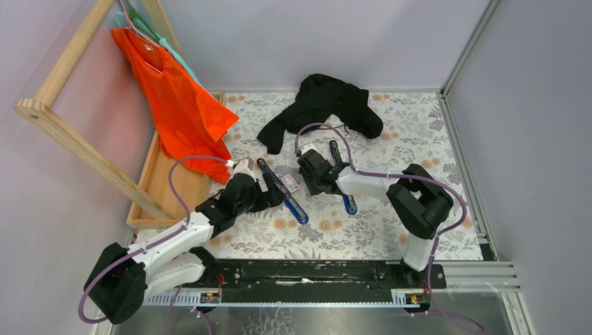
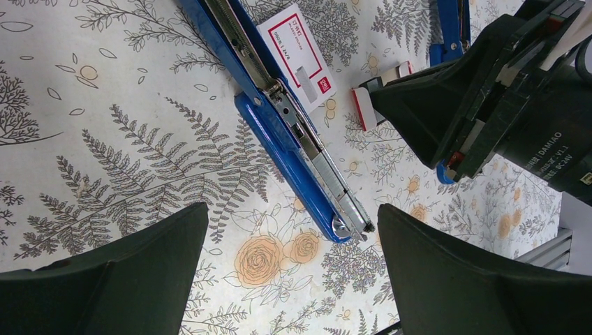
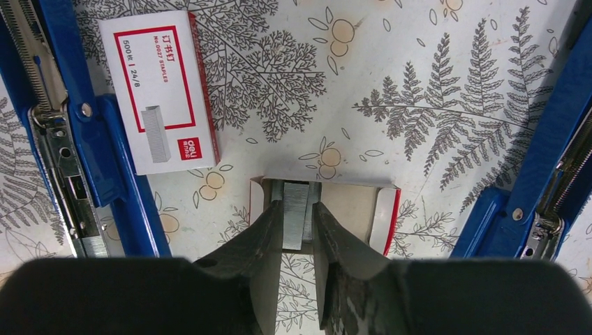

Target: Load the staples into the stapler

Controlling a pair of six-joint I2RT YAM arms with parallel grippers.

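Note:
An opened blue stapler (image 1: pixel 283 190) lies on the floral table, its metal channel showing in the left wrist view (image 2: pixel 307 153). The white-and-red staples box (image 3: pixel 159 91) lies beside it. Its small open tray (image 3: pixel 352 209) holds grey staple strips. My right gripper (image 3: pixel 297 208) is over the tray, its jaws slightly open around one staple strip (image 3: pixel 296 227). In the top view it (image 1: pixel 307 183) sits just right of the box (image 1: pixel 291 183). My left gripper (image 2: pixel 292 209) is open and empty, its fingers wide either side of the stapler's near end; the top view shows it left of the stapler (image 1: pixel 272 193).
A second blue stapler (image 1: pixel 342 183) lies right of the tray and shows at the right wrist view's edge (image 3: pixel 544 181). A black garment (image 1: pixel 321 105) lies at the back. An orange shirt (image 1: pixel 178 105) hangs on a wooden rack (image 1: pixel 77 139) at the left.

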